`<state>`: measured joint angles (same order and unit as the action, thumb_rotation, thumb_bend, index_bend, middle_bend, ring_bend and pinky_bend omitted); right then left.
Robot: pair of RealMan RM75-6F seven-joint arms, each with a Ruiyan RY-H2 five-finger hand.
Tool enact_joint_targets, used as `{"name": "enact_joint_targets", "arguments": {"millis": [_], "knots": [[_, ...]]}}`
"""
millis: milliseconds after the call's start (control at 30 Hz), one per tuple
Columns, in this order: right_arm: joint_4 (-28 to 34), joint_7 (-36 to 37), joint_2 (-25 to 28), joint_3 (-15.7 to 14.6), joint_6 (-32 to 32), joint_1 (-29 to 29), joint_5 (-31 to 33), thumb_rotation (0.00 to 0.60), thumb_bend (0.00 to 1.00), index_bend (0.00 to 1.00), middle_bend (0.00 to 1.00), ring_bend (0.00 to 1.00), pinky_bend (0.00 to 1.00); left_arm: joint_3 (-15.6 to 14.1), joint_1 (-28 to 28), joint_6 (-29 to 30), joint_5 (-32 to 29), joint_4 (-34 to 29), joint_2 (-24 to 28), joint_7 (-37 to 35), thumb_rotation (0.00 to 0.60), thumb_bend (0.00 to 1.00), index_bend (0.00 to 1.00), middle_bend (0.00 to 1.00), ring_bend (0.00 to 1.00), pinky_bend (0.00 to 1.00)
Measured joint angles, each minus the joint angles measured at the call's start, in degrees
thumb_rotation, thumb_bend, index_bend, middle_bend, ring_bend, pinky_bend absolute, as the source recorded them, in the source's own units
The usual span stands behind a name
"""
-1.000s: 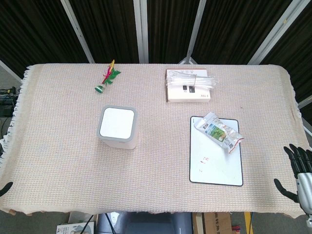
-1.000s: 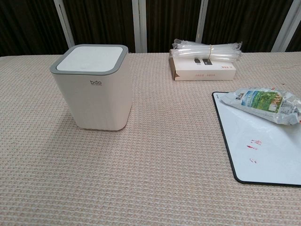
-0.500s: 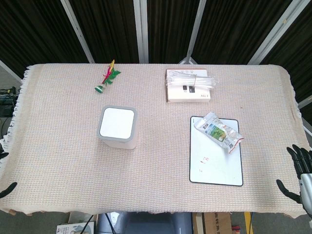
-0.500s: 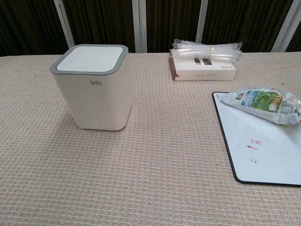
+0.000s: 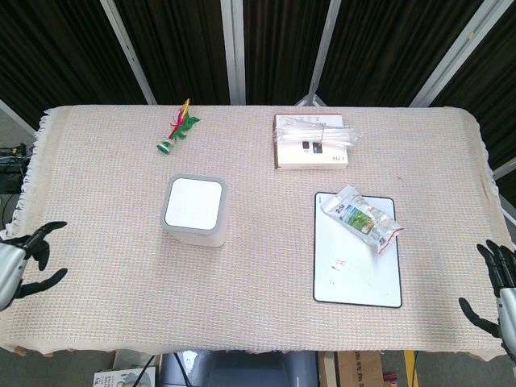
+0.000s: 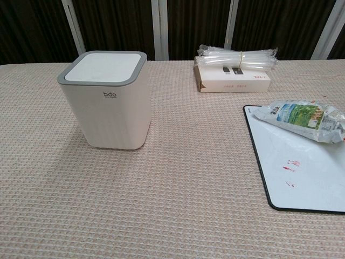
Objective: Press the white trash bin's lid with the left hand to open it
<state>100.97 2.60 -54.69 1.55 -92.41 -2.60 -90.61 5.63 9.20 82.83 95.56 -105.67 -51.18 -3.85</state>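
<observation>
The white trash bin point(image 5: 194, 211) with a grey rim stands left of the table's centre, its flat white lid point(image 5: 193, 202) down; the chest view shows the bin point(image 6: 108, 102) upright with its lid point(image 6: 104, 67) level. My left hand point(image 5: 22, 260) hovers at the table's left edge, fingers half-curled and empty, far left of the bin. At the right front corner my right hand point(image 5: 500, 289) shows partly, fingers apart, holding nothing. Neither hand appears in the chest view.
A whiteboard point(image 5: 357, 250) lies right of centre with a snack packet point(image 5: 363, 218) on its top end. Behind it sits a flat box point(image 5: 311, 145) topped with a bundle of clear straws. A green-and-red shuttlecock toy point(image 5: 177, 129) lies at the back, left of centre.
My left hand has come further into the head view at the left edge and moved over the cloth, fingers half-curled. The right hand has stayed still at the right corner.
</observation>
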Motion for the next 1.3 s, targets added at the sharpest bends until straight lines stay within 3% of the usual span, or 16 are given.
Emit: {"name": "enact_joint_targets", "arguments": {"millis": [167,267,600,1000,1300], "knots": [[0.56,-0.81,-0.22,-0.08,0.79,0.16,0.46,0.6,0.27,0.09,0.07,0.04,0.01,2.4,6.36,-10.3,-4.24,-6.34,2.55,4.49,0.6,0.6,0.24,0.89,0.73,0.76],[0.69,-1.0,-0.25,0.08,0.87,0.2,0.82,0.6,0.27,0.09,0.07,0.04,0.01,3.77,10.11,-16.31,-8.63,-10.22,3.98,8.4,0.6,0.64,0.24,0.91,0.75,0.76],[1.18,-1.94,-0.7,0.39,0.91,0.19,1.41,0.6,0.27,0.09,0.07,0.04,0.02,7.26,19.62,-25.42,-25.77,-19.76,5.48,24.99,0.6,0.69,0.2,0.93,0.77,0.76],[1.32,-2.7,-1.07,0.93,1.47,0.49,2.55,0.6,0.27,0.09,0.07,0.04,0.02,7.6,31.97,-28.3,-49.49,-24.26,3.24,39.43,0.6,0.69,0.19,0.93,0.77,0.76],[1.06,-2.63,-1.27,1.2,1.92,0.71,3.21,0.6,0.27,0.09,0.07,0.04,0.02,6.29,39.83,-25.65,-59.11,-25.82,-1.0,47.02,0.6,0.69,0.19,0.93,0.77,0.76]]}}
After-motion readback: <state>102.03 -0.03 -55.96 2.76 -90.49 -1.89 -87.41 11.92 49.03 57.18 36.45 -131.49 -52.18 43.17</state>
